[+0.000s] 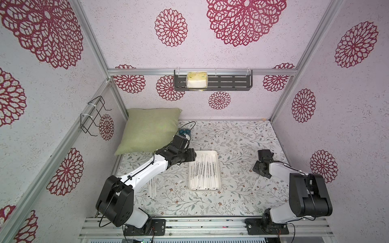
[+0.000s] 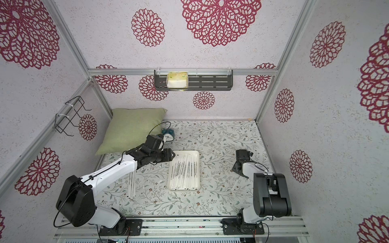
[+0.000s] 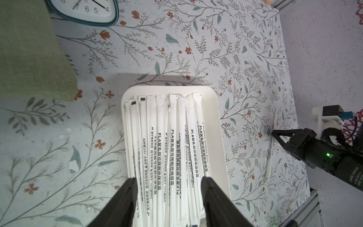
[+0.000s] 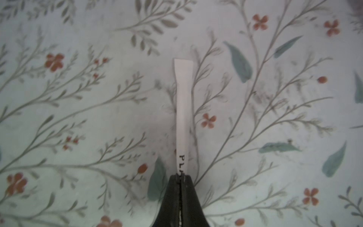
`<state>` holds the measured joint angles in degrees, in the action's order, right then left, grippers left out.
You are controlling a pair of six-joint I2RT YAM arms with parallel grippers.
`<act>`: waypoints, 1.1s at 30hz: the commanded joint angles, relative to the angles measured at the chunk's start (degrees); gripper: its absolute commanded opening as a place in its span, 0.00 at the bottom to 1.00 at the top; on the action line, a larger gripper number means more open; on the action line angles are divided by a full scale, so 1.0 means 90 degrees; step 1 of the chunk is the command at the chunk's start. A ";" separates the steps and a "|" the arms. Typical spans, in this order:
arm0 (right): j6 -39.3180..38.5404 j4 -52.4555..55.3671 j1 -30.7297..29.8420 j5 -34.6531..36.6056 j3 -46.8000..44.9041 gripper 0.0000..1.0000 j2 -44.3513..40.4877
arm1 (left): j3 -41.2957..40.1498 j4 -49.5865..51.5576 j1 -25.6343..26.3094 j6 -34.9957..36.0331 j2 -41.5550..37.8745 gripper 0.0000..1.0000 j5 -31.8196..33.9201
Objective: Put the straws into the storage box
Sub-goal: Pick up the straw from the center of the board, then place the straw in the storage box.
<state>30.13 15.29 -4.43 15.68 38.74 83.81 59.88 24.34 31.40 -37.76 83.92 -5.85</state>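
Observation:
The storage box, a shallow white tray, lies mid-table with several straws lying lengthwise in it. My left gripper hangs open over the tray's far end, its fingers straddling the straws without touching them. A few more straws lie on the cloth under the left arm. My right gripper is down at the table, right of the tray, shut on one loose straw. That straw's free end still rests on the cloth.
A green pillow fills the back left corner, with a clock beside it. A dark slotted shelf on the back wall carries a yellow-white packet. A wire rack hangs on the left wall.

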 commanded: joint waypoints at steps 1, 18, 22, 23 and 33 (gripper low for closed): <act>0.0172 0.0549 -0.0470 -0.0362 0.0133 0.03 -0.0517 | -0.0273 -0.0012 -0.0086 0.0082 -0.0364 0.59 0.0253; 0.1410 0.1225 -0.3917 -0.0235 0.2604 0.00 0.0079 | -0.0825 0.0481 -0.0211 -0.0230 -0.1002 0.59 0.0998; 0.1505 0.0843 -0.4498 0.0182 0.3101 0.00 0.0870 | -0.0821 0.0826 -0.0410 -0.0224 -0.1356 0.59 0.1195; 0.1523 0.0732 -0.4561 0.0313 0.3126 0.00 0.1006 | -0.0845 0.0867 -0.0487 -0.0212 -0.1438 0.59 0.1198; 0.1554 0.0117 -0.4567 0.0661 0.3049 0.04 0.2091 | -0.1088 0.1255 -0.1186 -0.0362 -0.1724 0.59 0.1257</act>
<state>43.18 17.65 -45.74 18.92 65.95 101.95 50.89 32.75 22.09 -40.14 68.95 4.12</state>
